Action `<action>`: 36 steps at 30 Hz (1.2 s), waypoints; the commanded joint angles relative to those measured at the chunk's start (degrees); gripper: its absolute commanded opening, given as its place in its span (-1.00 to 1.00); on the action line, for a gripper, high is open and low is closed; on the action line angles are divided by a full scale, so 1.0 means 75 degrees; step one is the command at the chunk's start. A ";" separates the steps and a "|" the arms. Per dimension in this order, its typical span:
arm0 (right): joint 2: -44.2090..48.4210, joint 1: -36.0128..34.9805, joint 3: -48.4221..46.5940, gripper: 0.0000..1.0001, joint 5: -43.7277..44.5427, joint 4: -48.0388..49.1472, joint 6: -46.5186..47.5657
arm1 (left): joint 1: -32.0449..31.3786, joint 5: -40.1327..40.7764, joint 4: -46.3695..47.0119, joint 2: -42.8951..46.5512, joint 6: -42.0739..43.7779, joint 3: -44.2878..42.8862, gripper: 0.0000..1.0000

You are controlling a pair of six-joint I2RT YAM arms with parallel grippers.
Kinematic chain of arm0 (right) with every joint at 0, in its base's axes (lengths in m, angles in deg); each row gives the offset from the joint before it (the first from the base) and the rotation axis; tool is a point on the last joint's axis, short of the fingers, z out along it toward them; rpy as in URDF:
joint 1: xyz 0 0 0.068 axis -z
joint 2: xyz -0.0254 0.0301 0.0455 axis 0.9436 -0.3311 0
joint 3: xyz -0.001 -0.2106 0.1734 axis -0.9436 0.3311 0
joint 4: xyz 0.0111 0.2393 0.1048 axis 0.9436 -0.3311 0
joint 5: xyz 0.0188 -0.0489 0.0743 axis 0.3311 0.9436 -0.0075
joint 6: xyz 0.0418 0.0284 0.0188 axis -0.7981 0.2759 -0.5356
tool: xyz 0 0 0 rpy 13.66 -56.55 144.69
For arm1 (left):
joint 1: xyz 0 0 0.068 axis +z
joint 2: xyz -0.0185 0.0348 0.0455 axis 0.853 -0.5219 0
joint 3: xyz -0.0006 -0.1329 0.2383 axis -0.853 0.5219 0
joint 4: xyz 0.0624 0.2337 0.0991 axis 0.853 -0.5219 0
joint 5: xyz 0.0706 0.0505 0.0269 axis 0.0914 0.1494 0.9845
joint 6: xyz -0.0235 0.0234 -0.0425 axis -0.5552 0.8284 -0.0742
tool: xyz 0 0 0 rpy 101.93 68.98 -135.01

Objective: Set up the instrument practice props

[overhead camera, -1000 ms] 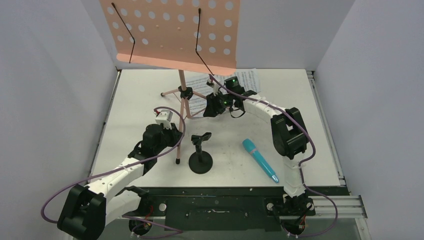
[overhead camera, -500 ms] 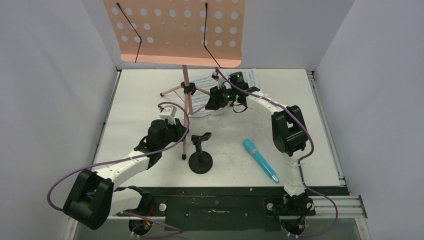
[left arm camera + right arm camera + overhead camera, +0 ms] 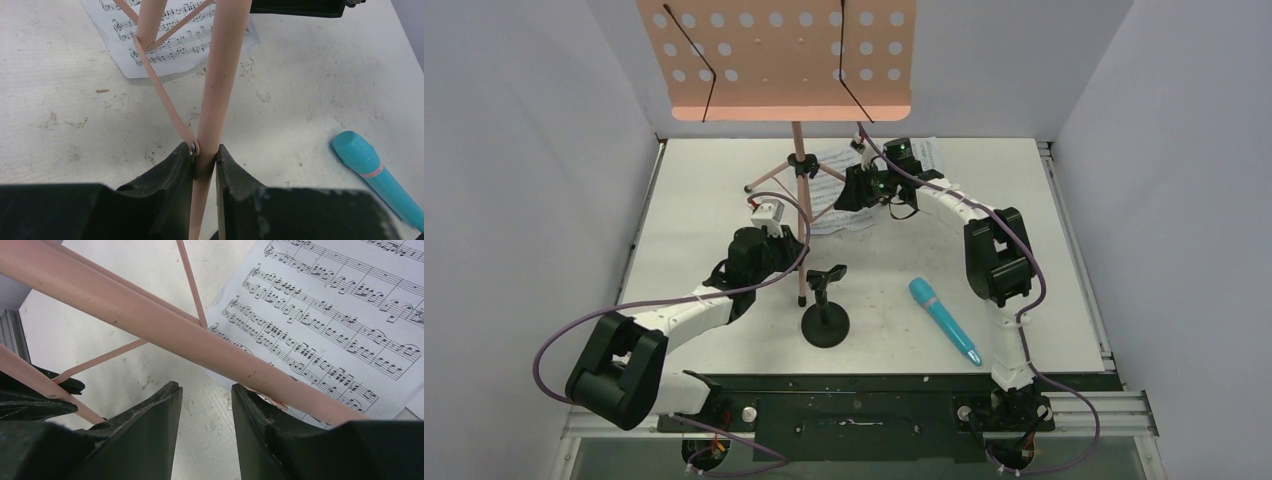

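The pink perforated music stand (image 3: 789,60) stands at the back of the table on its tripod. My left gripper (image 3: 205,157) is shut on the stand's near leg (image 3: 220,85), low down by the brace joint; from above it sits at mid-left (image 3: 789,262). My right gripper (image 3: 206,390) is open and holds nothing, and another pink leg (image 3: 150,320) crosses just past its fingertips. Sheet music (image 3: 340,315) lies flat under the tripod (image 3: 924,155). The teal microphone (image 3: 944,320) lies to the right. The black round-based mic stand (image 3: 825,322) stands in front.
White booth walls close in the table on the left, back and right. A metal rail (image 3: 1114,405) runs along the near right edge. Purple cables loop from both arms, one near the stand's pole (image 3: 800,170).
The stand's desk has shifted right and up in view. My left gripper moved right and farther with the near leg in it. My right gripper edged toward the back.
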 commanded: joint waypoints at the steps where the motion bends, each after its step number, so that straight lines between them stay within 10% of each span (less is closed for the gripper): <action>1: -0.0037 0.0091 -0.0330 -0.15 0.0107 0.0525 -0.0057 | 0.0012 -0.0017 0.0324 -0.0258 -0.0332 -0.0333 -1.00; 15: 0.0428 0.0218 -0.0168 -0.10 0.0202 0.0236 0.0030 | 0.0123 -0.0063 0.0524 -0.0476 -0.0143 -0.0481 -0.97; 26: 0.1829 0.0300 0.0879 0.26 0.0457 -0.0356 0.0519 | 0.0141 0.0076 0.0817 0.0199 0.0330 -0.0398 -0.03; 36: 0.3233 0.0358 0.1228 0.68 0.1442 -0.1247 0.1387 | 0.0142 0.0355 0.0546 0.1853 0.1241 0.0056 0.37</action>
